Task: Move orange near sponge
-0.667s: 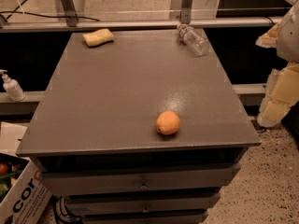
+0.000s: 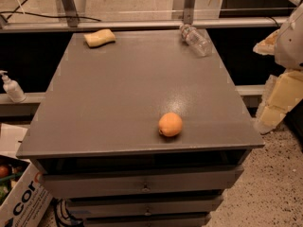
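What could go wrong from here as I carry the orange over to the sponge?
The orange is round and sits near the front edge of the table; a glancing grasp could roll it off. The sponge lies at the far left corner, so an overshot release could drop the orange over the edge. The gripper, off the table's right side, might brush the bottle lying at the far right corner.

Single raised view, looking down and forward over a grey table [image 2: 123, 93].

The camera sits off the near, drawer-fronted edge, tilted down, close enough that the tabletop fills most of the frame. The orange [image 2: 170, 124] lies nearest the lens, and the sponge [image 2: 100, 38] and clear plastic bottle [image 2: 195, 39] lie at the far corners. The gripper [image 2: 277, 103] hangs at the frame's right edge, beside the table.
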Robot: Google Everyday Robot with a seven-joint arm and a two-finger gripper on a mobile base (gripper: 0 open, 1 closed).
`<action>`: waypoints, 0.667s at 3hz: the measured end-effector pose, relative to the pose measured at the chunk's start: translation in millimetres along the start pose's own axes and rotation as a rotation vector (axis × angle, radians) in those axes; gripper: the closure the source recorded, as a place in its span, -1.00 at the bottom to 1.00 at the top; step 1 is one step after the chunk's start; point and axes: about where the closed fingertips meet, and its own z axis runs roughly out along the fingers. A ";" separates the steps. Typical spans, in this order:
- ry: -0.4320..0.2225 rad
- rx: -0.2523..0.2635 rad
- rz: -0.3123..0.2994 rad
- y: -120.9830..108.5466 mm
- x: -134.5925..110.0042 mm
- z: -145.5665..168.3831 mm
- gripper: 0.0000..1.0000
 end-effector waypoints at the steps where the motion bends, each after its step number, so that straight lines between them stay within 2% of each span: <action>1: -0.101 -0.044 -0.010 9.7 -10.6 24.5 -1.00; 2: -0.210 -0.090 -0.038 17.1 -27.1 54.0 -1.00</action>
